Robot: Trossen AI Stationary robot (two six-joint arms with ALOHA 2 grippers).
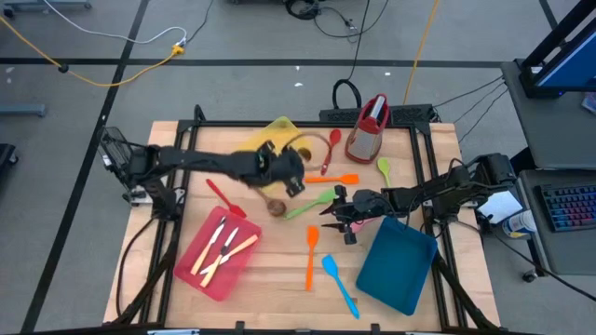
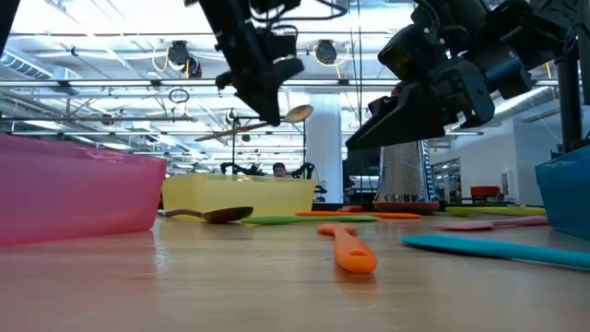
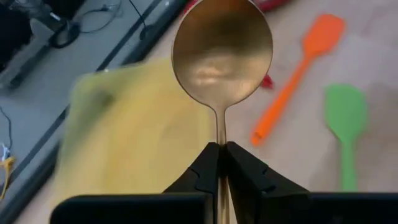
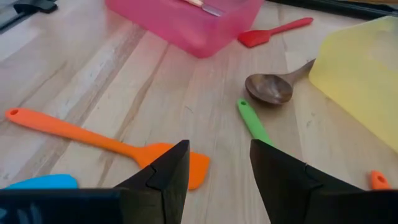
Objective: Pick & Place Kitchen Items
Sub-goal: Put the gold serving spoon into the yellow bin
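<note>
My left gripper (image 3: 220, 149) is shut on a gold-coloured spoon (image 3: 222, 53) and hangs over the table beside the yellow tray (image 1: 279, 128). My right gripper (image 4: 217, 155) stands open a little above the boards at the table's middle right, with nothing between its fingers. Below it lie an orange spatula (image 4: 93, 140) and a green spatula (image 4: 252, 121). A wooden spoon (image 4: 270, 87) lies flat next to the yellow tray. Pale-handled cutlery (image 1: 222, 244) lies in the pink tray (image 1: 191, 270). My left gripper pinches the spoon's thin handle (image 3: 220, 134) just behind the bowl, between its two fingers. The fingers slant down from the table's left. The spoon is lifted clear and lies nearly level, its bowl (image 2: 298, 113) out ahead of the fingers and its handle (image 2: 217, 135) trailing behind them.
A blue tray (image 1: 396, 265) lies at the near right and a red-handled grater (image 1: 368, 130) stands at the far right. Loose on the boards lie a red spatula (image 1: 219, 195), a red spoon (image 1: 331, 149), a green spoon (image 1: 384, 167), an orange spatula (image 1: 310, 256) and a blue spatula (image 1: 340, 284).
</note>
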